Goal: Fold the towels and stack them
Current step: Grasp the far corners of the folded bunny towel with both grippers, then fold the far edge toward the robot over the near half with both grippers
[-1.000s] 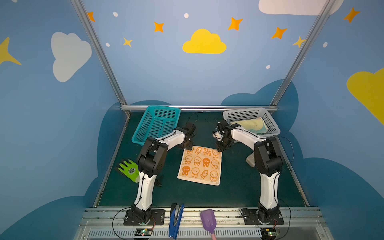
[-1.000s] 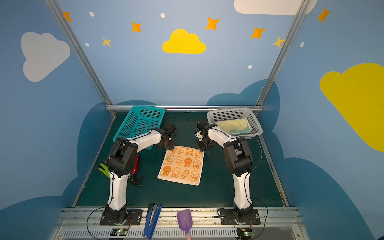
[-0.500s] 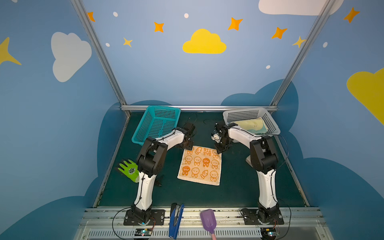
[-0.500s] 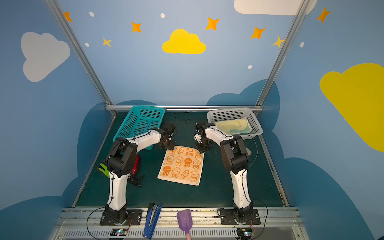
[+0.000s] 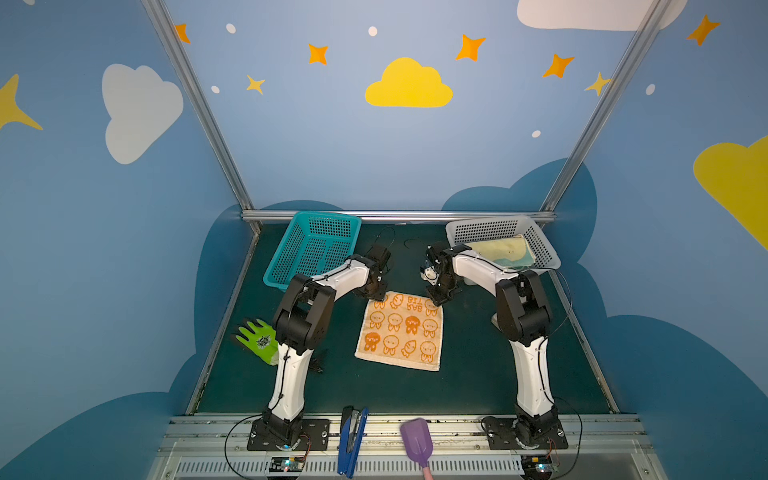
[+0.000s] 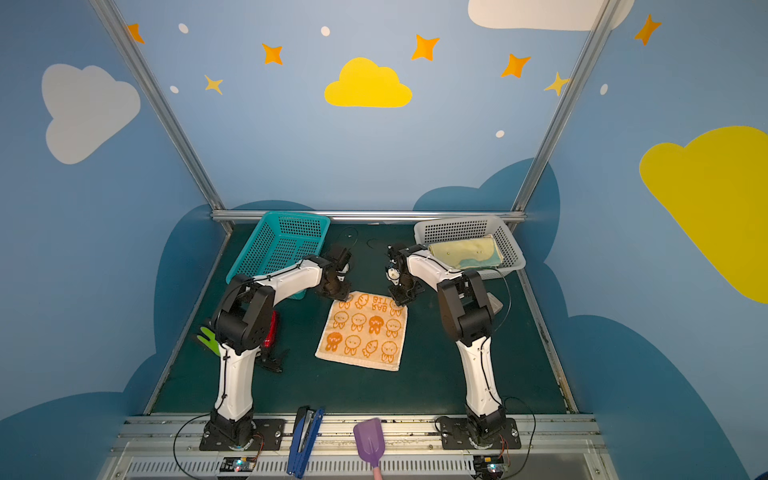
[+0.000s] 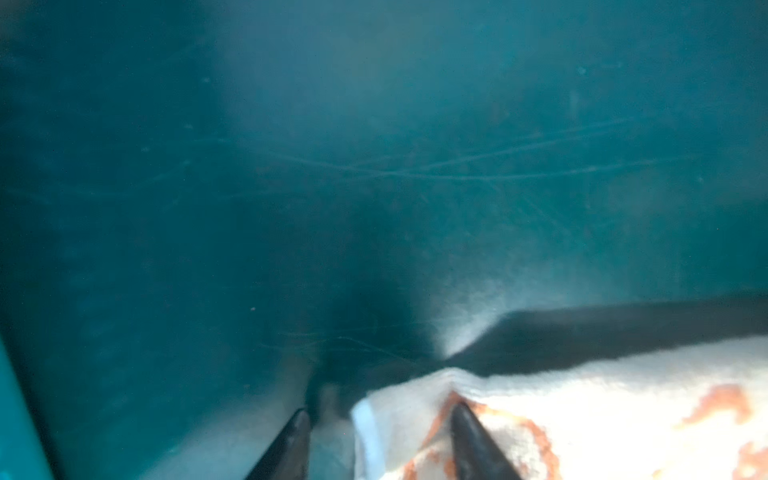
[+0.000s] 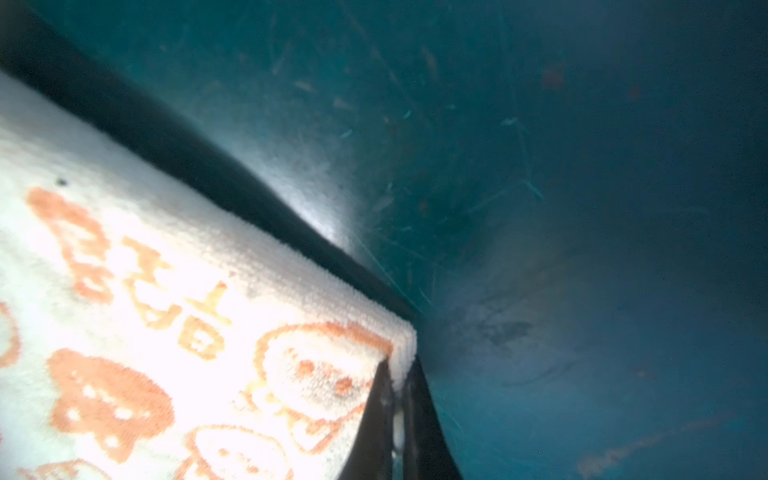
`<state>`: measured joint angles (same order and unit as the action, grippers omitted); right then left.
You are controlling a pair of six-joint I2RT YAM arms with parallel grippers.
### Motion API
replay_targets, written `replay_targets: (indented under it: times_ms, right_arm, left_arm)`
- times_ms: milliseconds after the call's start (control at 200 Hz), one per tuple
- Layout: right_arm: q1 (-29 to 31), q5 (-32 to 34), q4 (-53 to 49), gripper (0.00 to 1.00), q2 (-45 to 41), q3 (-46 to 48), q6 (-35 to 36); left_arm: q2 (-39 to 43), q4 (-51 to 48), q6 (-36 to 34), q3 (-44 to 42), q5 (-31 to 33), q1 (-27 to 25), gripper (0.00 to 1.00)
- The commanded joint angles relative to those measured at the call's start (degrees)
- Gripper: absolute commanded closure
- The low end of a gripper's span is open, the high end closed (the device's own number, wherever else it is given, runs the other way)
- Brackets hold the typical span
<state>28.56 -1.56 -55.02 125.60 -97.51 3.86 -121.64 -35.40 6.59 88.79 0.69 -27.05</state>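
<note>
A cream towel with orange rabbits lies flat in the middle of the green mat. My left gripper is down at its far left corner. In the left wrist view the jaws stand apart, one finger on the towel and the other on the mat, so it is open around the corner. My right gripper is at the far right corner. In the right wrist view it is shut on that corner of the towel. A pale-yellow and mint towel lies folded in the grey basket.
A teal basket stands at the back left. A bright green glove lies by my left arm, and a grey block sits behind my right arm. A blue stapler and a purple scoop rest on the front rail.
My right gripper has closed onto the towel's far right corner. My left gripper's jaws have narrowed around the far left corner. The towel has not moved.
</note>
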Motion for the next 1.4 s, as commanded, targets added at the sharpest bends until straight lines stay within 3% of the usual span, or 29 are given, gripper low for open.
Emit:
replay_targets:
  times_ms: [0,270,476,741,1016,1392]
  right_arm:
    - [0.2,1.5,-0.1,1.0,-0.6,-0.7,-0.4]
    - [0.1,1.0,1.8,1.0,-1.7,0.1,-0.5]
    - [-0.9,2.0,4.5,1.0,-3.5,0.6,-0.9]
    - [-2.9,-0.4,13.6,1.0,-10.7,5.5,0.8]
    - [-3.0,-1.8,15.6,1.0,-14.3,7.9,2.5]
    - [-2.7,-5.7,19.9,1.0,-23.0,19.3,1.0]
  left_arm:
    - [-2.5,-2.5,-0.3,1.5,-1.3,-0.1,0.61]
    - [-3.4,-3.0,0.6,2.3,-2.2,-0.1,0.96]
    - [0.1,-0.6,1.8,1.0,1.2,-0.1,0.96]
    - [9.1,9.8,2.8,-6.2,7.7,-0.1,0.96]
    - [15.9,17.5,0.7,-12.7,8.6,-0.3,0.96]
    - [25.5,24.2,0.4,-25.3,8.3,-2.7,0.96]
